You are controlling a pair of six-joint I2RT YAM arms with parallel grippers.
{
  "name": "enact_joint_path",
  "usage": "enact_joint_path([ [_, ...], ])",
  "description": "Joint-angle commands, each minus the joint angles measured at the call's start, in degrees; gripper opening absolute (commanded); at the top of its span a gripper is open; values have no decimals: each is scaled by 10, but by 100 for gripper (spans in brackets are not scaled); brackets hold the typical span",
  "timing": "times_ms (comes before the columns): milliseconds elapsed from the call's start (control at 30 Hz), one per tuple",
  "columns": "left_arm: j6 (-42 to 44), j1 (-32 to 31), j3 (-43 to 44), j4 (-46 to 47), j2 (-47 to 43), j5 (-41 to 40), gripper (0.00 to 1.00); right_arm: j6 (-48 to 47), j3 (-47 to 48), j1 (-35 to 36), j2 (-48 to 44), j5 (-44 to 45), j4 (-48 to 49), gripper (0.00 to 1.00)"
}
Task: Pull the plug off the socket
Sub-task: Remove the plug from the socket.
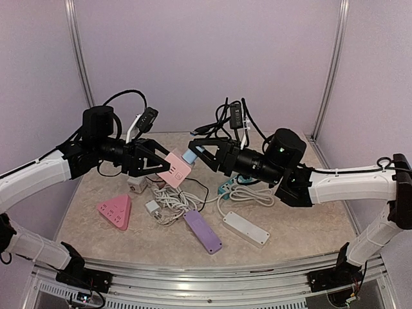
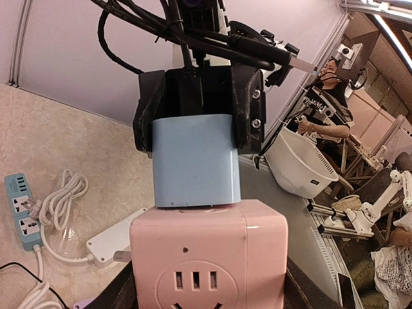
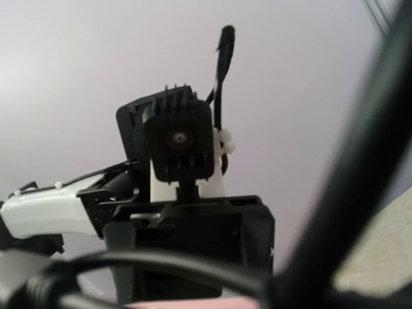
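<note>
While both arms hang raised over the beige speckled tabletop (image 1: 135, 248), the job sits between them in mid-air. On my overhead view the left gripper (image 1: 161, 166) is closed around the pink plastic cube socket (image 1: 176, 168), its black jaws pressed on opposite sides of the block. The right gripper (image 1: 201, 156) comes in from the other side and is clamped on the pale blue boxy plastic plug (image 1: 191, 156), which juts from the socket's face toward the right arm.

The left wrist camera gives me the clearest look — the plug (image 2: 193, 161) stands squarely on the socket (image 2: 209, 257), its base meeting the pink face with only a thin shadow line between them, so I read it as not yet pulled off; the prongs I cannot see. The right gripper's black fingers (image 2: 248, 106) pinch the upper half of the plug from both sides.

The right wrist camera is little help: the left arm's wrist camera (image 3: 180, 141) and its black mount fill the frame, a blurred black cable (image 3: 347, 180) crosses the foreground, and only a sliver of pink shows at the bottom edge.

Below, on the table, lie a pink triangular power strip (image 1: 116, 211), a purple oblong power strip (image 1: 203, 232), a white oblong power strip (image 1: 246, 229) and a teal power strip (image 1: 225, 187), with loose white cables (image 1: 174, 203) tangled between them.
</note>
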Motion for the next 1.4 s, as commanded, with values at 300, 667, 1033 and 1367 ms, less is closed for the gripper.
enact_joint_path([
  [300,13,-2,16,0,-23,24,0,60,-22,-29,12,13,42,0],
  [667,17,-3,24,-16,-17,14,0,-3,-20,-16,5,68,-15,0],
  [1033,23,-3,30,-30,-13,9,0,-120,26,33,-12,194,-148,0],
  [1367,27,-3,31,-35,-10,9,0,-156,33,48,-28,242,-184,0],
])
